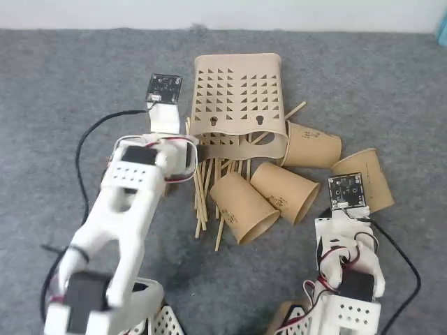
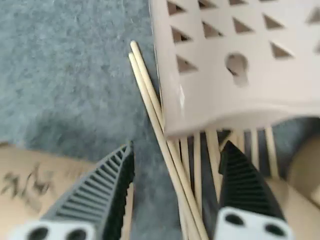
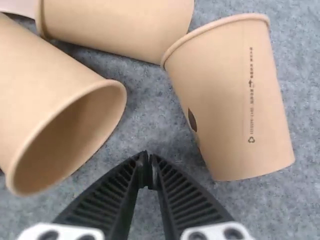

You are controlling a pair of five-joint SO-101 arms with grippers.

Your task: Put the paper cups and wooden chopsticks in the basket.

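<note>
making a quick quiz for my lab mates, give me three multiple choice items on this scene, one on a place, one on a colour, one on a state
1. Where do the wooden chopsticks lie?
A. on the carpet, running under the edge of the basket
B. stacked on top of the basket
C. leaning on the wall

2. What colour is the carpet?
A. red
B. grey
C. green

3. What state is the right pincer in?
A. wide open
B. shut on a chopstick
C. shut and empty

Answers:
1 A: the left wrist view shows the sticks flat on the carpet and passing beneath the basket's edge.
2 B: the carpet is grey in all three views.
3 C: the right wrist view shows its jaws meeting with nothing between them.
</note>
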